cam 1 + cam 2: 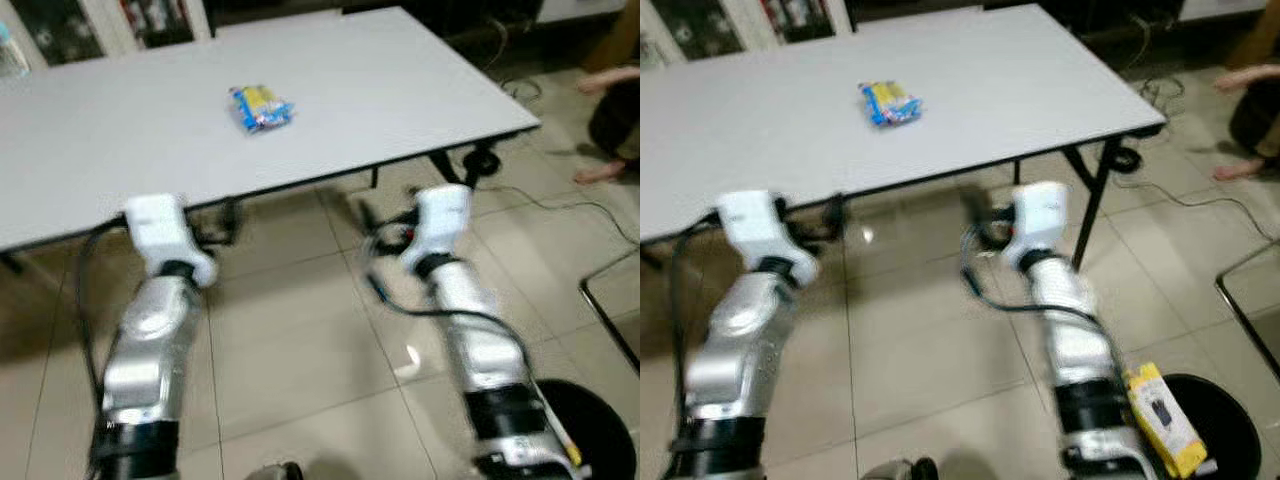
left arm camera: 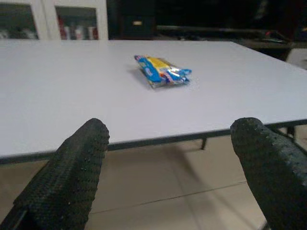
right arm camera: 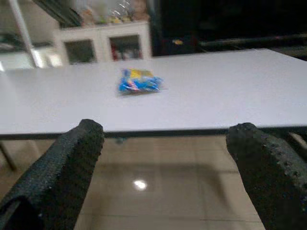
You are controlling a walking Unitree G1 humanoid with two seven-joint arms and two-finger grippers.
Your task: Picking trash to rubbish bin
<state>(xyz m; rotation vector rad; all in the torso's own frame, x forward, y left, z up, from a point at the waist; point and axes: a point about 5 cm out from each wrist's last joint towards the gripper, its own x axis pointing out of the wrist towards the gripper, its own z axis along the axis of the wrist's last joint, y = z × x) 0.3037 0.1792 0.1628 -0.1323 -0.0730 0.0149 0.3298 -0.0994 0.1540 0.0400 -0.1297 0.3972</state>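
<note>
A blue and yellow snack wrapper (image 1: 260,107) lies alone on the white table (image 1: 400,90), near its middle. Both my arms reach forward, grippers higher than the table's near edge. My left gripper (image 2: 170,139) is open with nothing between its fingers, and the wrapper (image 2: 162,71) lies ahead of it on the tabletop. My right gripper (image 3: 167,132) is also open and empty, higher than the table top, with the wrapper (image 3: 139,81) further back. A round black rubbish bin (image 1: 1225,425) stands on the floor by my right side.
A person's leg and foot (image 1: 605,170) are at the far right, beside cables (image 1: 560,200) on the tiled floor. A folding table leg (image 1: 1090,205) stands just right of my right arm. A dark metal frame (image 1: 610,305) is at the right edge. Glass-fronted cabinets (image 2: 72,19) line the back.
</note>
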